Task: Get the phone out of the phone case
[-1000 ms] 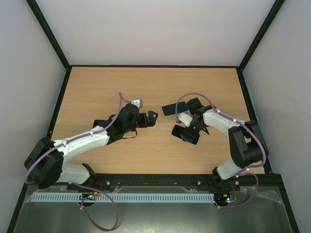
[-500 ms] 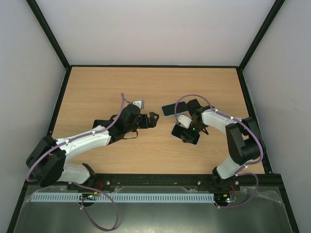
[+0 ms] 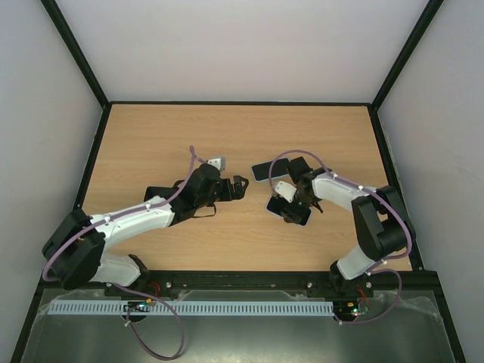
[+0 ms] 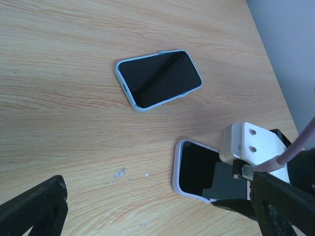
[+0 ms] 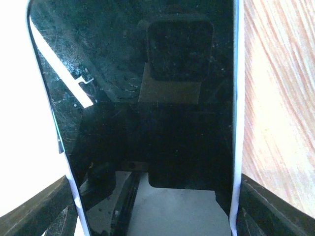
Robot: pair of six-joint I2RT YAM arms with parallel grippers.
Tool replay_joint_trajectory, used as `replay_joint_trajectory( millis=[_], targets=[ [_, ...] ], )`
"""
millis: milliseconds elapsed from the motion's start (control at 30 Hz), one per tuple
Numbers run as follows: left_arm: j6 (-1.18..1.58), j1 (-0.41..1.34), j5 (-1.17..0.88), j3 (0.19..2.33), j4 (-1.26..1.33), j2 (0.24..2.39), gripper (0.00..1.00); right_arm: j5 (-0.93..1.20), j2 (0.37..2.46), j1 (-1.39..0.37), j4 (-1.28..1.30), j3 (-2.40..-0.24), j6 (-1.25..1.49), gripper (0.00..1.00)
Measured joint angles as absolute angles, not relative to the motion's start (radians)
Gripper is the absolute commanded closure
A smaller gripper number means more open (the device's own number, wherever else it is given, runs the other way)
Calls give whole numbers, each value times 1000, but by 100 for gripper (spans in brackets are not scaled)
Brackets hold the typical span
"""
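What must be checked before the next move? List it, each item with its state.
1. Right gripper straddles the near phone: ok, one finger beside each long edge.
2. Right fingers touching its white case: ok.
3. Left gripper open: ok.
4. Left gripper at the near phone: not ok, it hovers apart, to the left.
5. Near phone out of the white case: not ok, the rim surrounds the screen.
6. Far phone clear of the grasp: ok, it lies apart, further back on the table.
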State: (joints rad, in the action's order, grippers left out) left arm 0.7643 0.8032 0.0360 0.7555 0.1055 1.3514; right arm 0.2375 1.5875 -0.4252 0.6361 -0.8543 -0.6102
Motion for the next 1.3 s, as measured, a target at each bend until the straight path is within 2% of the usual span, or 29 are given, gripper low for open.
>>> replay_joint_trajectory(
  millis=[100,300,433,600,767,933,1033,1100,1133,1167,1200,1233,1300],
  targets=[
    [789,804,41,752,118,1371,1,256,1573,-426,648,-854,-596,69],
    [842,826,36,752,173,1455,5,343,1458,-427,675,-855,-549,85],
    [889,855,20,774,209,1546,10,394,1413,-428,665,-855,-508,90],
    [958,880,-17,808,291,1643,21,445,1404,-428,642,-855,-461,90],
    [1015,899,-62,856,371,1729,38,477,1402,-428,619,-855,-411,89],
    [1073,904,-108,864,465,1772,60,477,1378,-428,589,-853,-357,89],
    [1095,905,-129,865,512,1785,77,470,1357,-428,569,-853,-323,89],
    [1110,905,-138,873,544,1792,87,463,1351,-428,563,-852,-305,82],
    [1115,905,-143,875,559,1792,92,457,1349,-427,560,-851,-297,67],
    [1105,905,-151,878,569,1792,95,455,1348,-427,557,-849,-289,43],
    [1097,905,-156,878,574,1792,97,461,1345,-423,558,-849,-286,30],
    [1092,904,-156,879,570,1792,97,466,1342,-422,561,-849,-284,17],
    [1075,903,-152,881,555,1790,97,471,1336,-427,554,-850,-275,4]
  ],
)
